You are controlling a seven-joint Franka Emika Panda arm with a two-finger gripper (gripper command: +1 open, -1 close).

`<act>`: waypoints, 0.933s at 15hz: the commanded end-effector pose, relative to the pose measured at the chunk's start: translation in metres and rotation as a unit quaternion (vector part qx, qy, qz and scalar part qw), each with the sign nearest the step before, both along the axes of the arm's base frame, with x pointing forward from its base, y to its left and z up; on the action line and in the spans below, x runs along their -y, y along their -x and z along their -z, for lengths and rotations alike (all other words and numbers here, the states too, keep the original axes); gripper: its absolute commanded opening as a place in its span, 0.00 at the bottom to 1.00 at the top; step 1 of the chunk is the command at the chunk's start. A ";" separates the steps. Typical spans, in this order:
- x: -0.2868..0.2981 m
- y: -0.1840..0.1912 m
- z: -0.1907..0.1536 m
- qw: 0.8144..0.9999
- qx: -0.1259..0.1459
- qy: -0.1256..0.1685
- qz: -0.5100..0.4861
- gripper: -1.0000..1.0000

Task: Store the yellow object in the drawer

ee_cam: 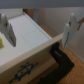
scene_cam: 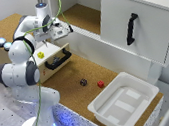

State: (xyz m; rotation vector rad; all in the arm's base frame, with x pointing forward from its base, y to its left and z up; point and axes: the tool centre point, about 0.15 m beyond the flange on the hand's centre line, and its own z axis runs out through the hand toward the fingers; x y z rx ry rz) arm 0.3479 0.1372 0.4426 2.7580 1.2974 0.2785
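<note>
Inside the drawer [scene_cam: 47, 59] at the exterior view's left we see the yellow cube [scene_cam: 41, 54]. Our gripper [ee_cam: 39, 31] hangs above, released and empty; only the wrist view shows its spread fingers [ee_cam: 68, 31] and the black handle [ee_cam: 64, 61] close.

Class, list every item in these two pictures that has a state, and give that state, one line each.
drawer: pulled open
yellow object: lying inside the drawer
gripper: open, holding nothing, above the drawer
white cabinet door: slid to the right, cabinet's left side open
white plastic tray: empty
red cube: loose on the cork surface
dark cube: loose on the cork
</note>
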 end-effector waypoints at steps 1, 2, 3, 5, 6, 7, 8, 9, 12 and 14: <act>0.062 0.006 0.027 0.992 0.000 -0.031 0.123 1.00; 0.069 0.008 0.031 0.987 -0.004 -0.042 0.154 1.00; 0.074 0.009 0.033 0.982 -0.006 -0.047 0.183 1.00; 0.084 0.012 0.034 0.967 -0.016 -0.075 0.242 1.00; 0.089 0.015 0.038 0.957 -0.026 -0.090 0.276 1.00; 0.091 0.019 0.041 0.949 -0.031 -0.096 0.299 1.00; 0.094 0.023 0.045 0.939 -0.038 -0.111 0.323 1.00; 0.096 0.026 0.048 0.929 -0.046 -0.129 0.343 1.00; 0.093 0.036 0.054 0.926 -0.061 -0.154 0.339 1.00; 0.093 0.041 0.052 0.931 -0.062 -0.157 0.324 1.00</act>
